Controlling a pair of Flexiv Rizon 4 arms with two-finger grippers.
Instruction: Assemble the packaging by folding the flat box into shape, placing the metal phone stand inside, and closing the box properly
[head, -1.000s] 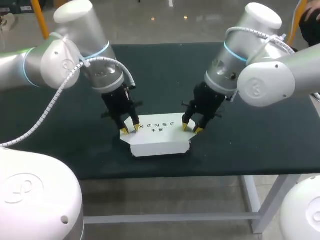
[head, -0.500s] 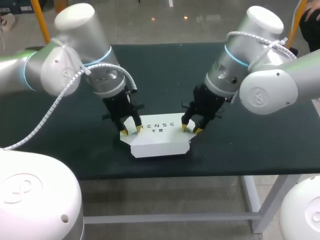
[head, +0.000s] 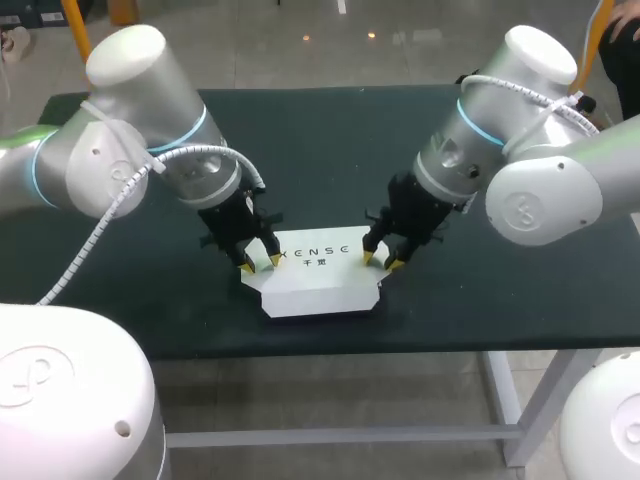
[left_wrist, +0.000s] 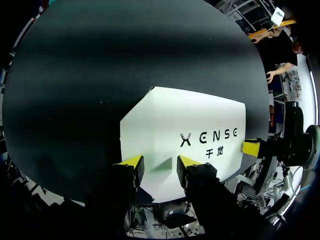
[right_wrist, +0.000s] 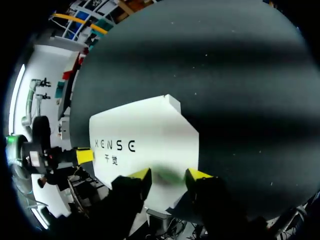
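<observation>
Flat box (head: 318, 272) lies on the surface (head: 330, 150) near its front edge, my left tool (head: 260, 264) and right tool (head: 380, 262) both open, tips at its ends; looks light, thin, slippery card, so grip flap edges gently

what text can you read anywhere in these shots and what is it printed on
"XENSE": black letters on the top face of the white box.
"千觉": two smaller black characters just below that word, on the same face.
No other print shows on the table.
</observation>
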